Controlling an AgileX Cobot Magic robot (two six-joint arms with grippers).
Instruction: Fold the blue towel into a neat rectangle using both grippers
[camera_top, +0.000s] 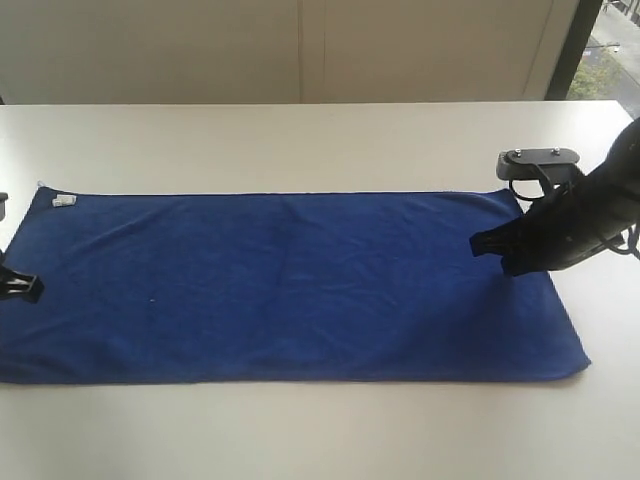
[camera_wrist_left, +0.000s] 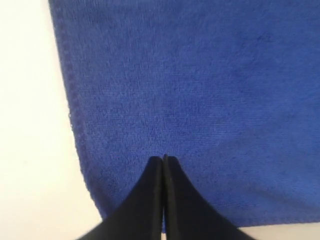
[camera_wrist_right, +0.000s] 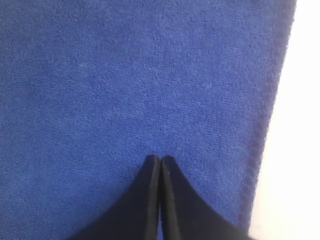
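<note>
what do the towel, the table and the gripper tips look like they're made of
Towel: soft microfibre or terry cloth, matte, with a fine fuzzy nap and a stitched hem.
Table: smooth off-white top with a faint sheen, probably laminate or painted board; unclear which.
Left gripper and right gripper: smooth matte black tips, likely hard plastic, possibly coated metal.
</note>
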